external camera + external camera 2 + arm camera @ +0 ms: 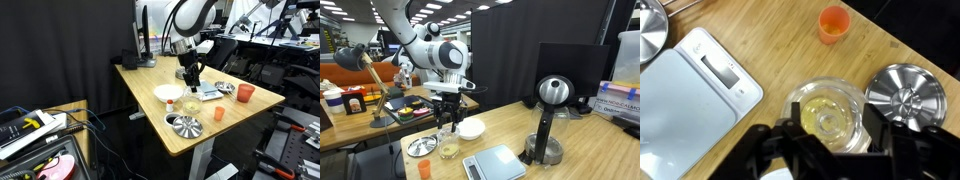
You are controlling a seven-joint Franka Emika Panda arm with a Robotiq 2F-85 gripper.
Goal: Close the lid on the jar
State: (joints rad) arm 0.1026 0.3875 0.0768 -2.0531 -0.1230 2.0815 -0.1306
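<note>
The clear glass jar (828, 108) stands covered by a clear lid on the wooden table, with a yellowish bottom seen through the lid in the wrist view. It also shows in both exterior views (191, 102) (448, 150). My gripper (832, 132) is open and empty, hanging straight above the jar, with one dark finger on each side of its rim in the wrist view. It also shows in both exterior views (190, 74) (448, 122). A round steel lid (905, 95) lies flat on the table right beside the jar and shows in both exterior views (183, 125) (421, 146).
A white kitchen scale (690, 95) (495, 163) lies next to the jar. A white bowl (168, 93) (471, 128) stands close by. Orange cups (245, 91) (219, 113) (834, 22) stand on the table. A black stand (548, 125) rises at one end.
</note>
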